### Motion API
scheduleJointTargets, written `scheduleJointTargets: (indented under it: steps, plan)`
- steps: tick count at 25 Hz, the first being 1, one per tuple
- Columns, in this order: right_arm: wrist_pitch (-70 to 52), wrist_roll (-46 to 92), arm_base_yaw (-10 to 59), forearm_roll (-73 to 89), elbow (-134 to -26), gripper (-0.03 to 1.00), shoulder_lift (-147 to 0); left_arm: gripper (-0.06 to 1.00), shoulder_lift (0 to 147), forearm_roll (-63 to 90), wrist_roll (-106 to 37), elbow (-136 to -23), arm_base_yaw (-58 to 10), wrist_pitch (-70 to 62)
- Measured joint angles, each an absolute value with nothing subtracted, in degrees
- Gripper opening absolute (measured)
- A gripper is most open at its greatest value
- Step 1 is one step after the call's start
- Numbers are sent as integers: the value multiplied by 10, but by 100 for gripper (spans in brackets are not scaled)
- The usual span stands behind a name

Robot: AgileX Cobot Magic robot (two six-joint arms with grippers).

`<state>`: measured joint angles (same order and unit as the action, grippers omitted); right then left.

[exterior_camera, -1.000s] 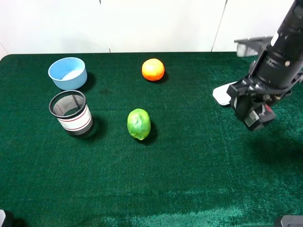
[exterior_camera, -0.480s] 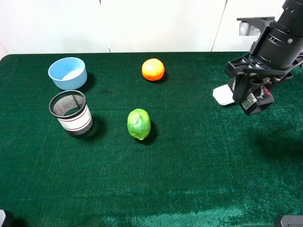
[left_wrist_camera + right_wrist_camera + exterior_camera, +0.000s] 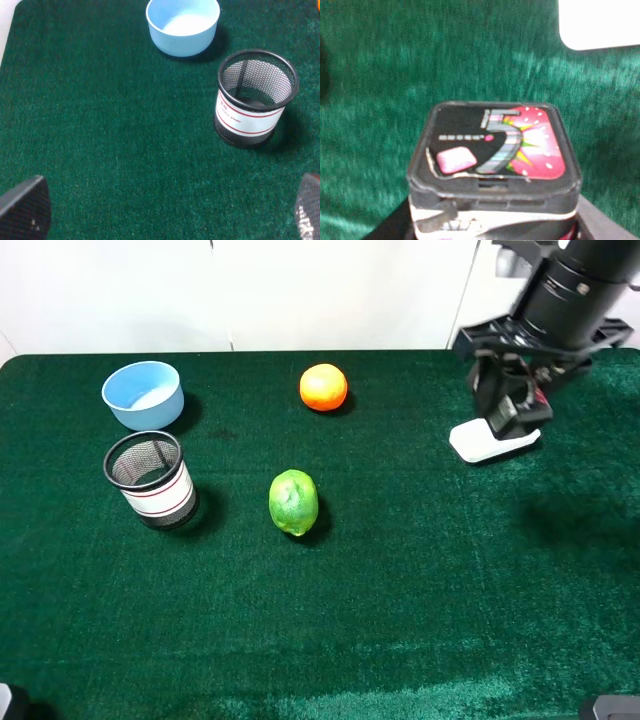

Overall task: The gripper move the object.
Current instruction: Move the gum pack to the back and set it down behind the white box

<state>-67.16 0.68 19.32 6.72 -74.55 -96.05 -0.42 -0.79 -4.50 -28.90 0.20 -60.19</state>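
Two fruits are sitting on the green mat [image 3: 400, 590] in the high view: an orange [image 3: 323, 387] toward the upper middle of the frame and a lime [image 3: 293, 502] near the centre.

At the upper right, the right gripper [image 3: 513, 411] is hanging above the mat with its two fingers clamping the object [image 3: 525, 405], a small black box. The box is sitting between the fingers at the very tip of the arm, lifted clear of the mat. It is overlapping the upper edge of a flat white case [image 3: 490, 444] that is lying on the mat just below it in the frame.

The right wrist view is showing the object [image 3: 495, 150] close up, its black lid with red and white print facing the camera. A corner of the white case [image 3: 600, 22] is lying at the upper right of that frame.

At the left of the high view, a blue bowl [image 3: 143, 394] is standing just above a black mesh cup [image 3: 152, 480]. The left wrist view is showing the left gripper [image 3: 167, 212] with its fingertips [image 3: 25, 210] spread wide at the two lower corners, holding nothing.
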Motion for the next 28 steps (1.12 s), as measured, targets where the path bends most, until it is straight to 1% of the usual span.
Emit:
scheduleJointTargets:
  steps: [7, 13, 20, 28]
  plan:
    - [-667, -27, 191, 49, -869, 33, -1051, 99, -4, -8, -45, -289, 2, -602]
    - [-659, -53, 161, 48, -957, 33, -1131, 99, -4, -8, -45, -289, 2, -602]
    - [-611, -77, 137, 48, -978, 33, -1188, 99, -4, -8, -45, -289, 2, -602]
    - [-548, -96, 132, 44, -978, 33, -1233, 99, -4, -8, -45, -289, 2, -602]
